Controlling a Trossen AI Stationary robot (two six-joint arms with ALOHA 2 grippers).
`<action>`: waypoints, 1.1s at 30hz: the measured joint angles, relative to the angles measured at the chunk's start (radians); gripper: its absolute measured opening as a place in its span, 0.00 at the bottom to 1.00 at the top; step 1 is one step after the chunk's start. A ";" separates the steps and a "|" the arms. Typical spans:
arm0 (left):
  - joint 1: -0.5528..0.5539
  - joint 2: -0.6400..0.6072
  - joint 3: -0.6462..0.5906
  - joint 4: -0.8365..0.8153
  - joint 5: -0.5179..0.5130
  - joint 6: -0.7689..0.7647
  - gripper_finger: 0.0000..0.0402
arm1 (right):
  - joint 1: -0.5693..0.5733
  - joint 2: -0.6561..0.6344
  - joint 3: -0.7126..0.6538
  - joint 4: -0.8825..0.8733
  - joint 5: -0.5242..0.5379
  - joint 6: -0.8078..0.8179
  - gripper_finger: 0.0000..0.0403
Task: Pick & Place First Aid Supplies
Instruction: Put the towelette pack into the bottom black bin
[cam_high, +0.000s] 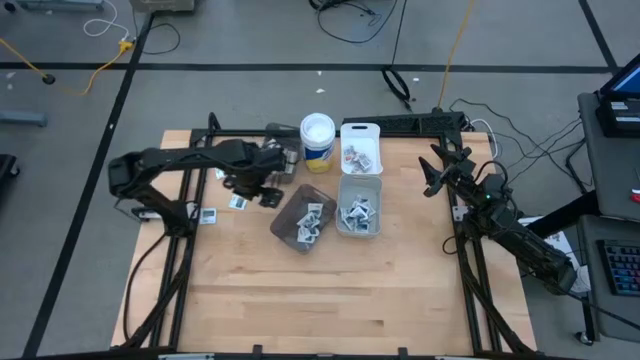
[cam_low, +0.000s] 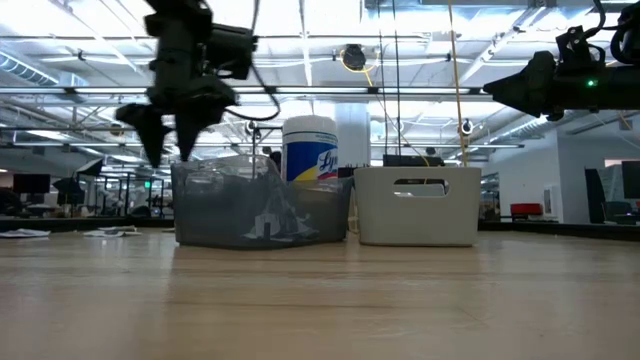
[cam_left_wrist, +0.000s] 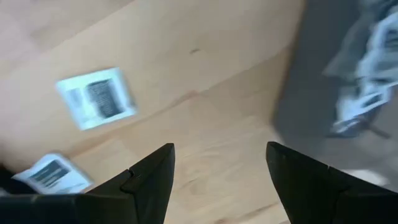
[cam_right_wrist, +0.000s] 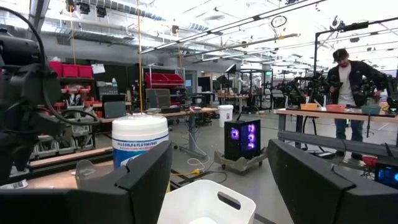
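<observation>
Several small white packets of first aid supplies lie in the tilted smoky bin (cam_high: 305, 220), in the clear bin (cam_high: 360, 208) and in the white bin (cam_high: 360, 150). Three more packets (cam_left_wrist: 96, 98) (cam_left_wrist: 50, 174) lie flat on the bare wood left of the smoky bin, also seen in the high view (cam_high: 238, 203) (cam_high: 208, 215). My left gripper (cam_left_wrist: 219, 152) (cam_high: 258, 188) hangs open over the table, pointing down, between those loose packets and the smoky bin (cam_left_wrist: 336, 93), with nothing between its fingers. My right gripper (cam_high: 432, 172) (cam_right_wrist: 217, 149) waits open at the table's right, raised and level.
A wipes canister (cam_high: 318, 140) stands at the far edge beside the white bin. Four bins crowd the table's middle and far part. Bare wood (cam_high: 330, 300) fills the near half. A person (cam_right_wrist: 348, 81) stands in the room far behind the table.
</observation>
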 joint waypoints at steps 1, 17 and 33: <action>0.010 -0.029 -0.029 0.000 -0.003 0.011 0.64 | 0.000 0.000 0.000 0.000 0.000 0.000 0.65; 0.130 -0.197 -0.273 0.038 -0.083 0.114 0.64 | 0.000 0.000 0.000 0.000 0.000 0.000 0.65; 0.147 -0.114 -0.435 0.321 -0.173 0.129 0.64 | 0.000 0.000 0.000 0.000 0.000 0.000 0.65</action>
